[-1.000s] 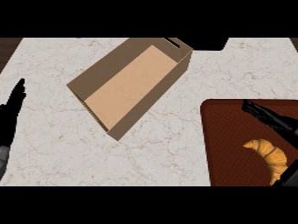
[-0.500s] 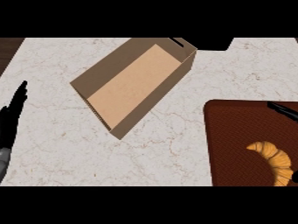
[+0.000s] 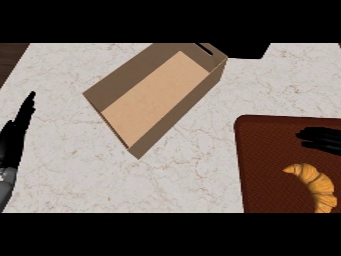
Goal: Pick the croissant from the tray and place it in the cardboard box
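- We see the right hand [image 3: 329, 140] farther left than half a second ago: its black fingers now lie over the far part of the tray [image 3: 269, 165], pointing left, where earlier they sat nearer the tray's far right corner.
- A full second ago that hand reached diagonally across the tray with its forearm close to the croissant [image 3: 315, 186]; now only the fingers show, entering from the right edge of the view.
- The fingers look straight and hold nothing, so we read the right hand as released.
- The croissant has not moved: it lies on the near right part of the tray, curved, with a gap between it and the fingers beyond it.
- The left hand [image 3: 10, 142] stays where it was, resting at the left edge of the table [image 3: 69, 165], fingers straight and pointing away from us, unclenched and empty.
- The cardboard box [image 3: 154, 97] also keeps its place, lying open and slanted across the far middle of the table, well apart from the tray.
- Between the box's near corner and the tray's left rim we see a strip of bare marble.
- The near left and middle of the table lie open, from the left hand across to the tray.
- The tray's right side runs out of the view, and so does its near edge.
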